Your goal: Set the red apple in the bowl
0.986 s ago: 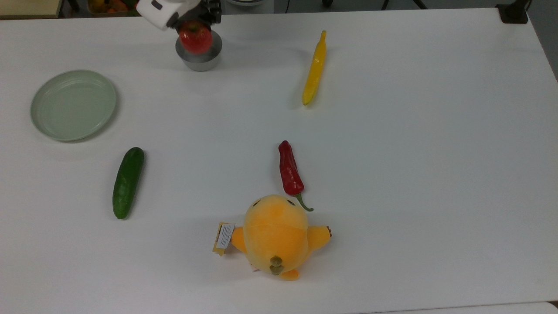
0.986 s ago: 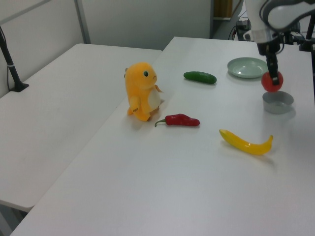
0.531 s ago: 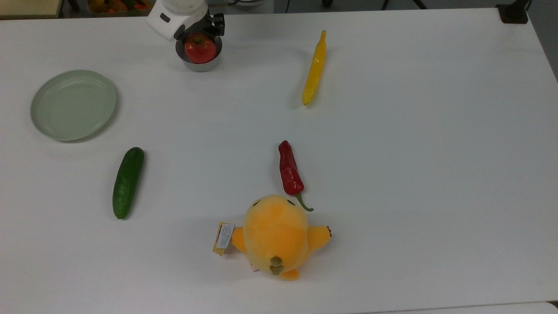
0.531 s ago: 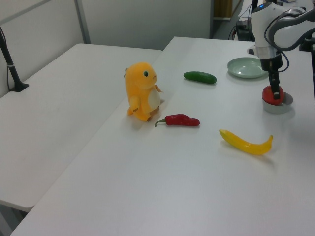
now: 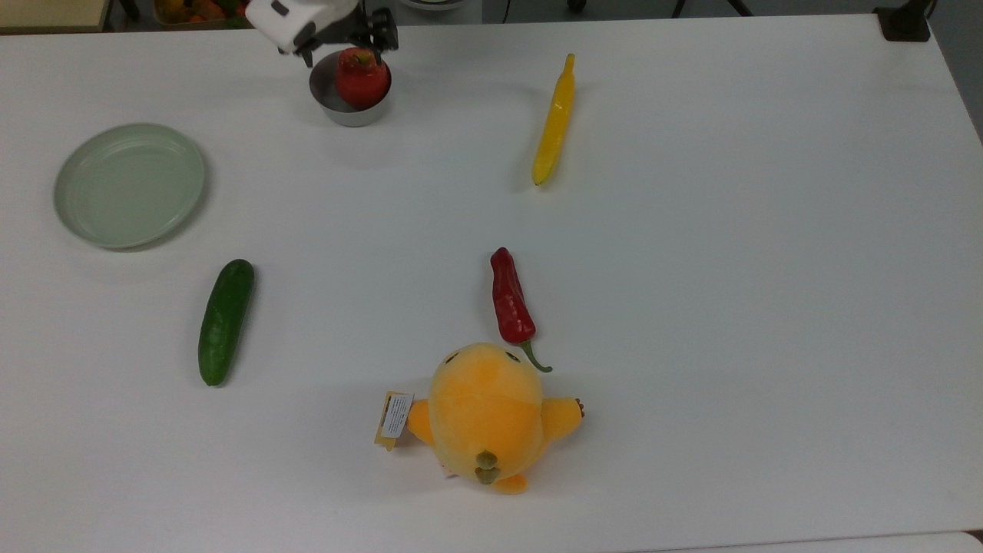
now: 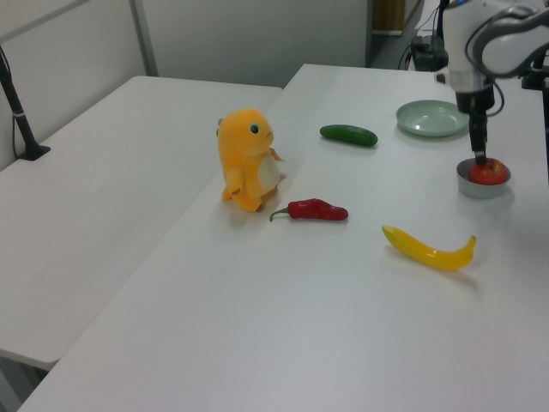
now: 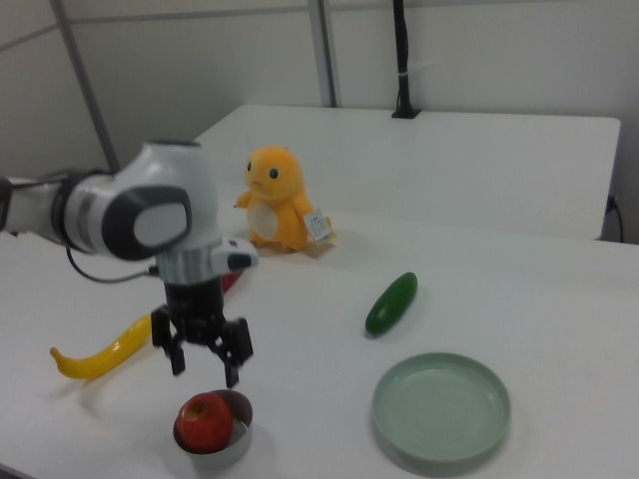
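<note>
Red apple (image 7: 205, 420) now sits in the grey bowl (image 7: 232, 446) — 0.5 s ago the gripper (image 7: 204, 363) was still down at it; now it's lifted clear just above, fingers spread, holding nothing. In the top view, bowl is at approx. 11 o'clock on the table. Task looks done — arm just needs to back off.

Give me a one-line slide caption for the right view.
Open gripper above the red apple resting in the bowl.
</note>
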Controlling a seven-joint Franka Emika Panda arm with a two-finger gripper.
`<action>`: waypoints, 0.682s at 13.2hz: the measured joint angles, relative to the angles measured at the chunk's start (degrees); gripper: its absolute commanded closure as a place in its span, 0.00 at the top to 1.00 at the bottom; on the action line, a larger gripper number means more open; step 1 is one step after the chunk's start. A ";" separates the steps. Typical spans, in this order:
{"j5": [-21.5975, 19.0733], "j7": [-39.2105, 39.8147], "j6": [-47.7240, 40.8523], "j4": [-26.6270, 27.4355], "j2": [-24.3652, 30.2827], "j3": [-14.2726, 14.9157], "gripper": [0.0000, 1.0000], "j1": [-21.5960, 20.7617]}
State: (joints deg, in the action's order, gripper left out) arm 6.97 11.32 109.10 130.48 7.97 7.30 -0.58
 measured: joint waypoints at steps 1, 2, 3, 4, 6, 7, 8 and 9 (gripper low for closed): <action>-0.52 -0.95 -3.08 -3.02 0.98 -0.60 1.00 -0.31; -1.96 -2.39 -6.50 -7.48 1.83 -1.85 1.00 -0.56; -3.12 -3.82 -9.05 -11.26 2.26 -2.96 1.00 -0.70; -4.00 -4.96 -11.60 -15.23 2.50 -3.89 1.00 -0.92; -5.60 -7.20 -16.31 -22.62 2.63 -5.18 1.00 -1.22; -7.52 -9.00 -18.67 -26.70 2.62 -5.51 1.00 -1.21; -9.62 -10.89 -19.65 -29.64 2.55 -5.55 1.00 -1.14; -10.93 -12.75 -19.77 -31.88 2.26 -5.55 1.00 -1.13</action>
State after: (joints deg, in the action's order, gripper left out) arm -3.95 -1.43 89.34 98.60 10.23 1.76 -1.72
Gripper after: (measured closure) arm 0.000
